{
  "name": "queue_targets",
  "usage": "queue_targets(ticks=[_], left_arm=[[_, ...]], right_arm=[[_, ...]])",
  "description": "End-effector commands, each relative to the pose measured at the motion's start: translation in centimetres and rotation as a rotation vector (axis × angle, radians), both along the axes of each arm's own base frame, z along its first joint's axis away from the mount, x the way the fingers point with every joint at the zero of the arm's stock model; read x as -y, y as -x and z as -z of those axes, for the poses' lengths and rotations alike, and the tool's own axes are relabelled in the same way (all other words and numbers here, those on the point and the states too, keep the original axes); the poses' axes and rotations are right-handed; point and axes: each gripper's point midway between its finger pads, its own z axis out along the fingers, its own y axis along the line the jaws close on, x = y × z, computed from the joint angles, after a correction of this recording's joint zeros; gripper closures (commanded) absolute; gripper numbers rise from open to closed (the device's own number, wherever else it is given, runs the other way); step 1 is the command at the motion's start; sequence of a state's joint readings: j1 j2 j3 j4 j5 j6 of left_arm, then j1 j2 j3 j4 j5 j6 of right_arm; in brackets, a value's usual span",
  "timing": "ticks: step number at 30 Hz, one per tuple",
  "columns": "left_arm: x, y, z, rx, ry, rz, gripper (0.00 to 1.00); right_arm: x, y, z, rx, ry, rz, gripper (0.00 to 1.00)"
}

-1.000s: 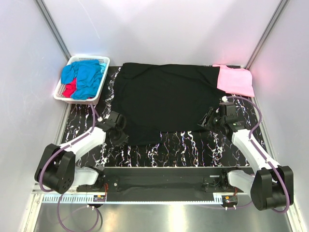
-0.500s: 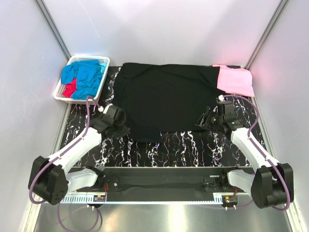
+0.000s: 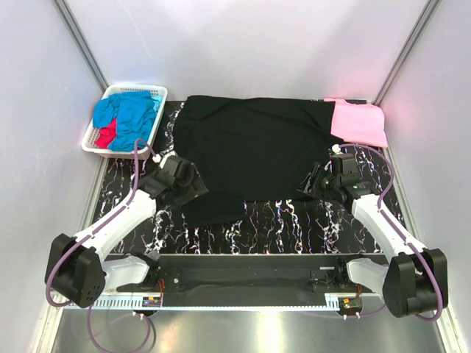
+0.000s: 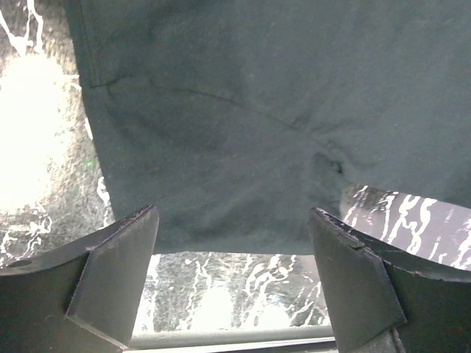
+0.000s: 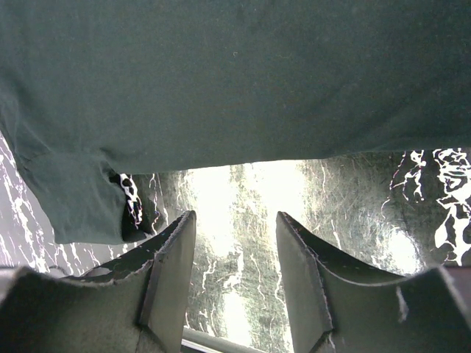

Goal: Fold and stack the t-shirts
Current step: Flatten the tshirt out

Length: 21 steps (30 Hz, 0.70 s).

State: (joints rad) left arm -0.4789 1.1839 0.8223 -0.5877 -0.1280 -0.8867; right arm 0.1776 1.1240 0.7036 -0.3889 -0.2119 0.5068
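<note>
The large black t-shirt (image 3: 250,151) lies spread flat across the middle of the table. My left gripper (image 3: 193,184) hovers at its near left hem, open and holding nothing. In the left wrist view the black cloth (image 4: 257,110) fills the top, and its hem runs between the wide-apart fingers (image 4: 118,272) of the left gripper (image 4: 232,213). My right gripper (image 3: 313,184) is open at the shirt's right edge. In the right wrist view the right gripper (image 5: 235,217) stands over bare table just short of the black hem (image 5: 235,88). A pink t-shirt (image 3: 359,121) lies at the back right.
A white slotted basket (image 3: 159,93) at the back left holds bright blue (image 3: 132,118) and red (image 3: 107,136) t-shirts. The tabletop (image 3: 294,228) is black marble-patterned. Grey walls close in on both sides and at the back.
The left gripper has moved slightly forward at the shirt's near left hem and gone from shut to open. The right arm has hardly moved.
</note>
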Motion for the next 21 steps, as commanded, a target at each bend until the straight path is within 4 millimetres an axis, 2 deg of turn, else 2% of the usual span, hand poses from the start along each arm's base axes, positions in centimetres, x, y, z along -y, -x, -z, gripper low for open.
queue_targets(ticks=[1,6,13,19,21], left_arm=[[0.1,0.2,-0.6,0.036,0.02,0.003,0.12],[-1.2,3.0,-0.6,0.008,-0.006,-0.024,0.12],[-1.6,6.2,2.9,-0.104,-0.027,-0.022,0.12],[-0.5,7.2,4.9,-0.155,-0.007,0.017,0.12],[1.0,7.0,4.9,-0.146,0.068,0.047,0.12]], right_arm=[[-0.6,-0.5,-2.0,0.06,-0.008,-0.033,0.46],[-0.5,-0.5,-2.3,0.065,-0.013,-0.027,0.46],[-2.2,0.0,-1.7,0.029,-0.042,-0.091,0.46],[-4.5,0.8,-0.8,-0.007,-0.04,-0.164,0.46],[-5.3,1.2,-0.4,-0.024,-0.043,-0.195,0.46]])
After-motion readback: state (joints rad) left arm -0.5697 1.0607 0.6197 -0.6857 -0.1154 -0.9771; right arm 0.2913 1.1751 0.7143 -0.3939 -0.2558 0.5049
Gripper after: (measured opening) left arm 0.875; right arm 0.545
